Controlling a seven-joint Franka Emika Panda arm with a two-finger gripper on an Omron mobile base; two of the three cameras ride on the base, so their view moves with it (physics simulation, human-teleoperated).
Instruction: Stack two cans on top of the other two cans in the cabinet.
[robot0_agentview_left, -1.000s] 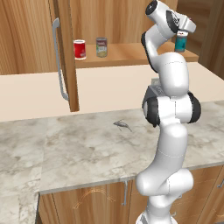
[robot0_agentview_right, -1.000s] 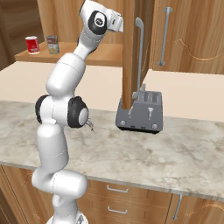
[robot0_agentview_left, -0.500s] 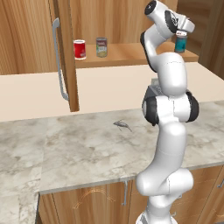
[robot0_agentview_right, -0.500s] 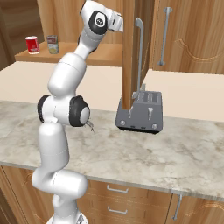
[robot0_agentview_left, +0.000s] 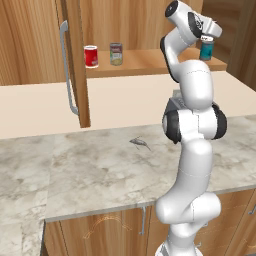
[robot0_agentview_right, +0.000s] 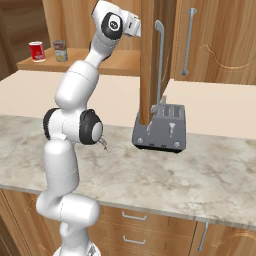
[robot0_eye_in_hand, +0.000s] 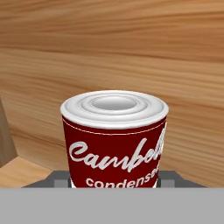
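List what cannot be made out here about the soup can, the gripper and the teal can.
1. Hand view: the bottom edge cuts off the lower half of the soup can held in the gripper; what lies under it is hidden.
2. Left base view: the gripper covers the top of the teal can; contact cannot be told.
3. Right base view: the cabinet door hides the gripper's end.
4. Grey can: label too small.

Soup can (robot0_eye_in_hand: 114, 142): lower body cut off between the fingers (robot0_eye_in_hand: 59, 178), whose tips are hidden.
Teal can (robot0_agentview_left: 206, 49): upper part masked by the hand.
Grey can (robot0_agentview_left: 116, 54): label too small to read.
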